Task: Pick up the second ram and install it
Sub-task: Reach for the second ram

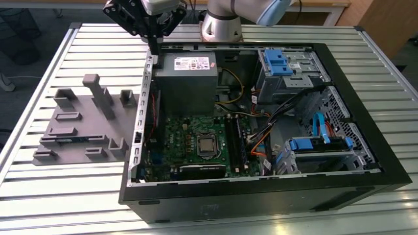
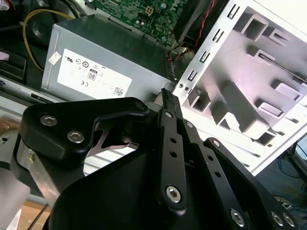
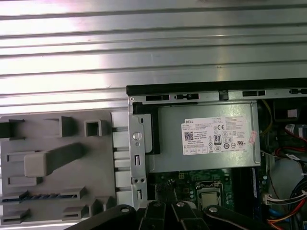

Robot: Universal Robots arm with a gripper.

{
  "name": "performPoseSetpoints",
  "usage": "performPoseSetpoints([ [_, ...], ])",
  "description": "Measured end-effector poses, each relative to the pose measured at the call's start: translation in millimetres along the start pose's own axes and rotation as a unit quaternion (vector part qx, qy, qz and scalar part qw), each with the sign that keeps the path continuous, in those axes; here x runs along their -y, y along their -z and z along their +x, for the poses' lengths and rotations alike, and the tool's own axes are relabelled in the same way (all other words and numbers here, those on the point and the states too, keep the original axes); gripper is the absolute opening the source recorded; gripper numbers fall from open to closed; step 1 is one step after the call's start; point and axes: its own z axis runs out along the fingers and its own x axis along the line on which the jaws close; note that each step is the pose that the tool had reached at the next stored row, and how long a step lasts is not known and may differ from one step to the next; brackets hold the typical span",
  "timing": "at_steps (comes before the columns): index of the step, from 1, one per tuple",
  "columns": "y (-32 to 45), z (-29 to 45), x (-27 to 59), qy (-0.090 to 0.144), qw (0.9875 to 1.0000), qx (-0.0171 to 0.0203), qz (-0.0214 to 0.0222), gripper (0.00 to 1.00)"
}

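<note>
Still at the approach step, the gripper (image 1: 152, 47), fingers seemingly closed on nothing, hovers at the computer case (image 1: 261, 198) rim, so pickup calls for reaching the blue RAM stick (image 3: 41, 196) in the gray fixture (image 1: 81, 129).

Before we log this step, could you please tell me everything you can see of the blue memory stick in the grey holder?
The memory stick is a long, narrow blue board with a row of small dark chips. It lies level in a slot of the grey holder, flanked by grey plastic blocks, beside the computer case. The claw hangs apart from it, over the case's rim.
</note>
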Motion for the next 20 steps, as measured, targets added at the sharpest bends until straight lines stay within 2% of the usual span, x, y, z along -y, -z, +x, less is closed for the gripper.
performPoseSetpoints([
  [8, 0.5, 15.0, 1.1, 0.0, 1.0, -0.0001, 0.0001, 0.11],
  [20, 1.2, 43.8, 3.3, 0.0, 1.0, 0.0, 0.0001, 0.11],
])
